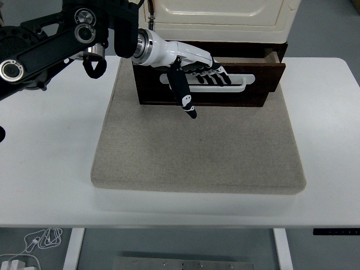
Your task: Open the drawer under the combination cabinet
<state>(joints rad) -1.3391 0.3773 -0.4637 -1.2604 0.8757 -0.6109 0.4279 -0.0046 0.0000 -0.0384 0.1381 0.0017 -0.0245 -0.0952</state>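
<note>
Left hand (194, 70) fingers hooked into white handle (239, 81) of brown drawer (264, 76), thumb hanging below; cream cabinet (219, 14) just beyond.

White table (50, 169) seen from above | grey-beige mat (197, 152) laid flat on its middle, reaching near the front edge | white cable (42, 241) coiled on the floor, seen below the table's front left edge
</note>
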